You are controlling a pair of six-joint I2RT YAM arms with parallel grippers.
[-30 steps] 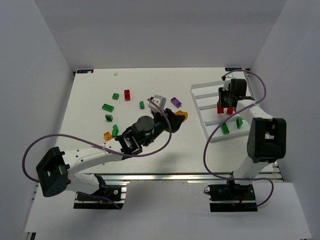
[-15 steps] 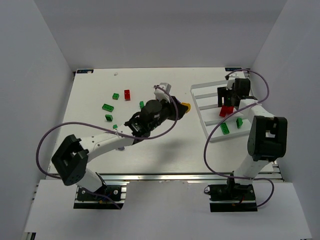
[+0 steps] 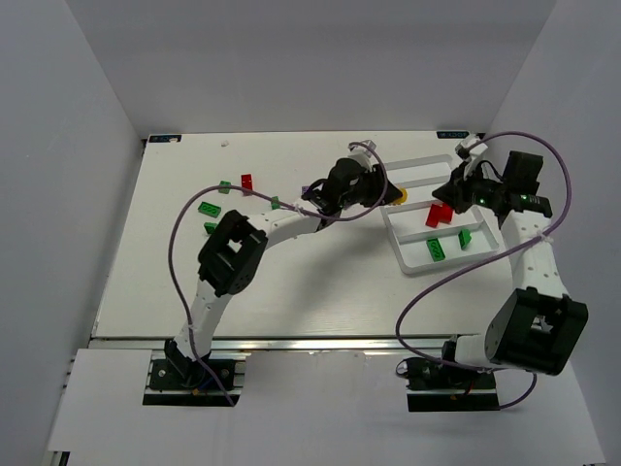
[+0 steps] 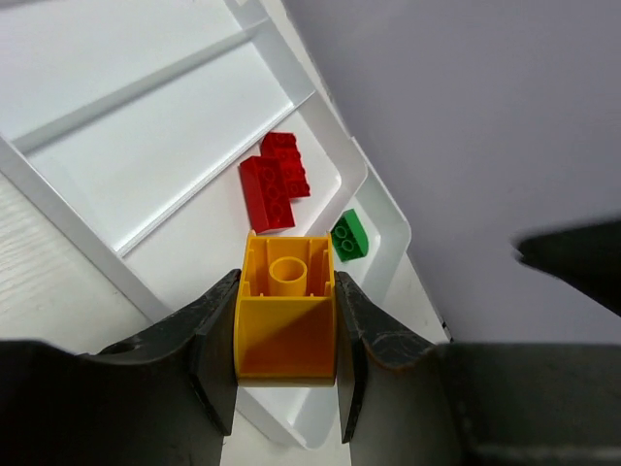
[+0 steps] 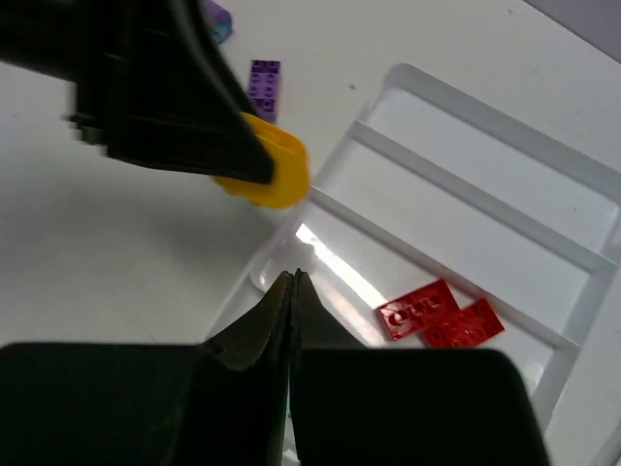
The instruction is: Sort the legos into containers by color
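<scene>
My left gripper [image 4: 286,342] is shut on a yellow lego [image 4: 286,311], hollow underside showing, held over the left end of the white tray of containers [image 4: 146,248]. From above, that left gripper [image 3: 391,194] and the yellow lego [image 3: 400,197] sit at the tray's [image 3: 400,254] left rim. Two red legos [image 3: 439,216] lie in one compartment, two green legos [image 3: 437,249] in the one nearer the front. My right gripper [image 3: 449,190] hangs shut and empty above the tray. In the right wrist view its jaws [image 5: 292,279] meet, with the red legos [image 5: 441,313] below.
Loose on the table to the left lie green legos [image 3: 208,207], a red lego [image 3: 248,182] and a purple lego [image 5: 263,78]. The left arm stretches across the table's middle. The right wall stands close behind the tray.
The left arm swung right, carrying the yellow lego from mid-table to the tray's left end. The right gripper let go a red lego in the tray, rose and shut.
</scene>
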